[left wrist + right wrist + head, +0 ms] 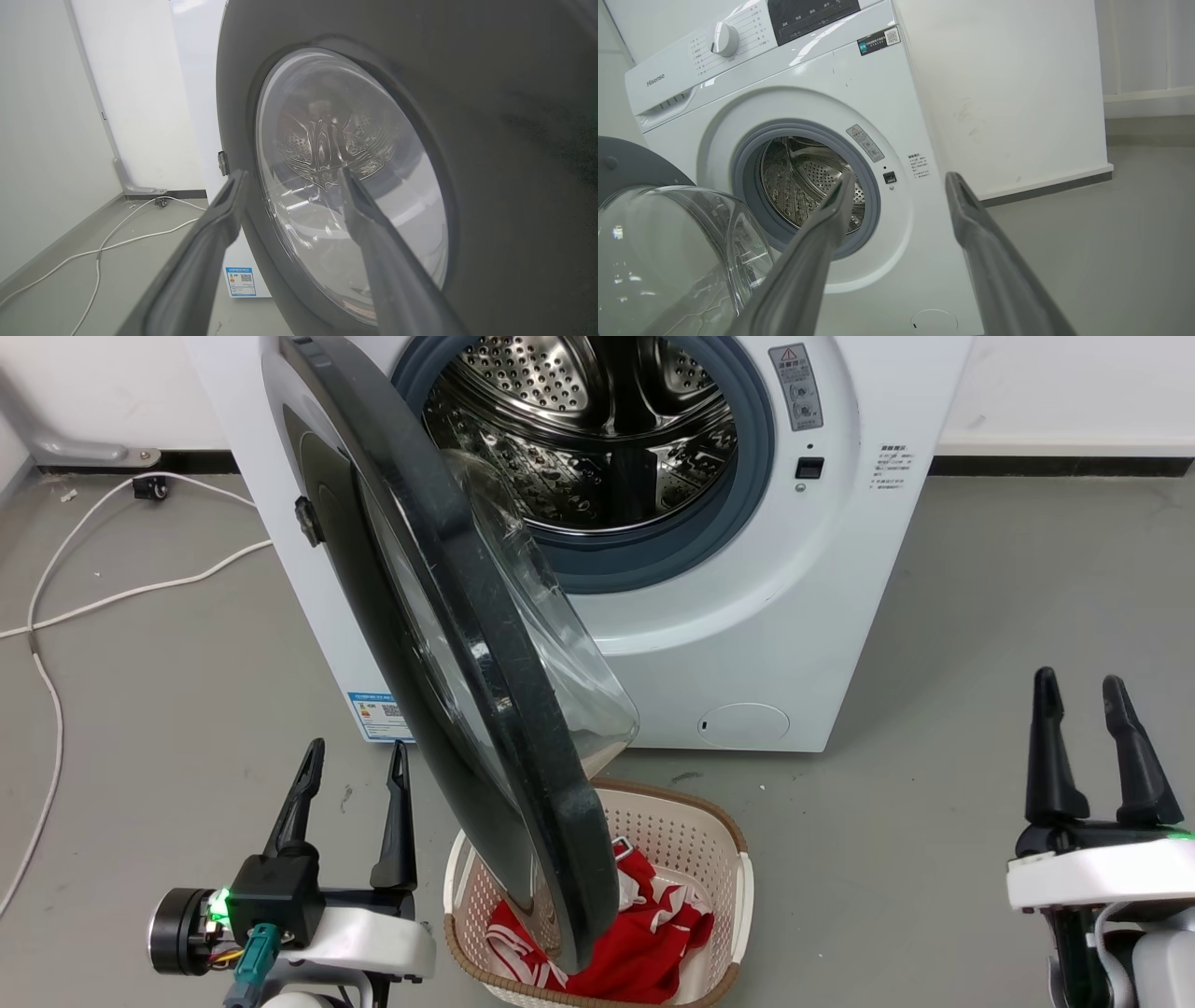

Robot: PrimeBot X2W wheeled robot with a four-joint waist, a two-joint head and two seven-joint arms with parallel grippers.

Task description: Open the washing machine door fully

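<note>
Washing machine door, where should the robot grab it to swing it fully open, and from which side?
Probably the free edge of the washing machine door, its thick black rim above the basket, far from the hinge. Its glass bowl bulges toward the drum, so the open left gripper should approach from the flatter outer side.

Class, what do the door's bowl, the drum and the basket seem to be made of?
Door's bowl: probably clear glass; see-through, glinting. Drum: shiny perforated metal, likely steel. Basket: seemingly matte cream plastic, moulded holes, brown rim.
</note>
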